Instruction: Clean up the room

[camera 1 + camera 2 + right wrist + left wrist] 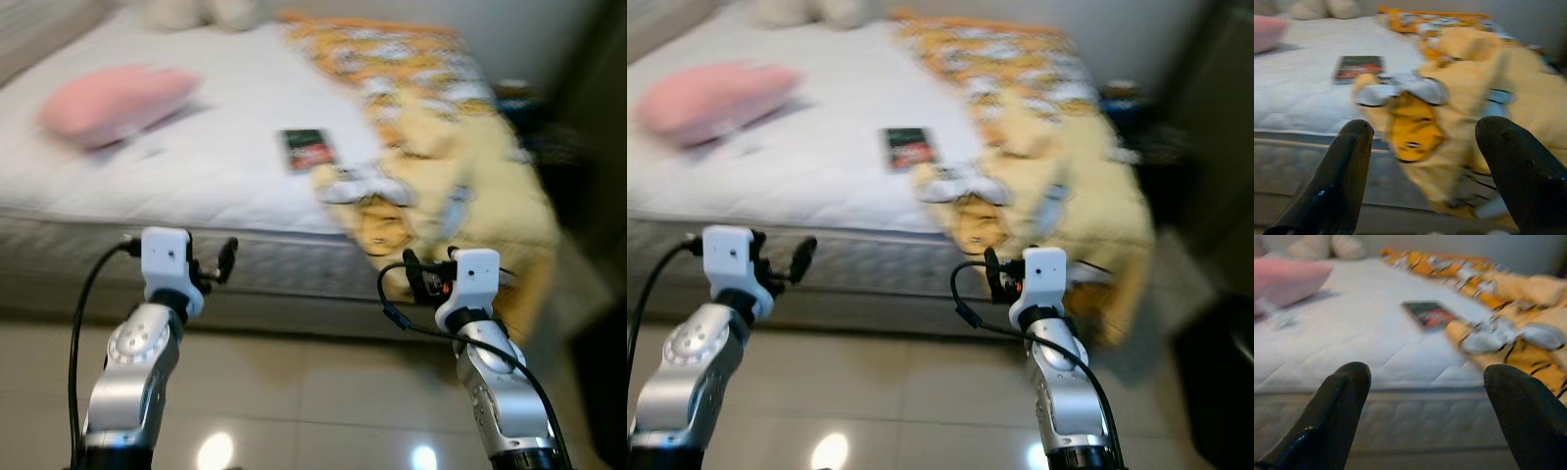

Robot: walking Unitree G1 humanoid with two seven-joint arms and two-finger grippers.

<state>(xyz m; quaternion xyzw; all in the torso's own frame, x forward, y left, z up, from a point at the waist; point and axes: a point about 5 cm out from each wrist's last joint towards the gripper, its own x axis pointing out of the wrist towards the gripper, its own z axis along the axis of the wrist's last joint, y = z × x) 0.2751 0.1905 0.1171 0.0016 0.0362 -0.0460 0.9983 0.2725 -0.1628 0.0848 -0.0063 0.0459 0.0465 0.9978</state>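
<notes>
Two grippers, left gripper point(1425, 421) and right gripper point(1422, 176), spread open before white bed point(196, 166) with yellow blanket point(441, 166), tiled floor point(313, 392)

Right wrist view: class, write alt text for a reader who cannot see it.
A crumpled yellow blanket hangs over the edge of a white bed, seen between the two spread black fingers of the right tool. A dark book lies flat on the mattress beyond.

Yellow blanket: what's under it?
The yellow blanket covers the white mattress on the robot's right and hangs over the edge. Whatever lies beneath it is hidden. The dark book lies beside it, uncovered.
</notes>
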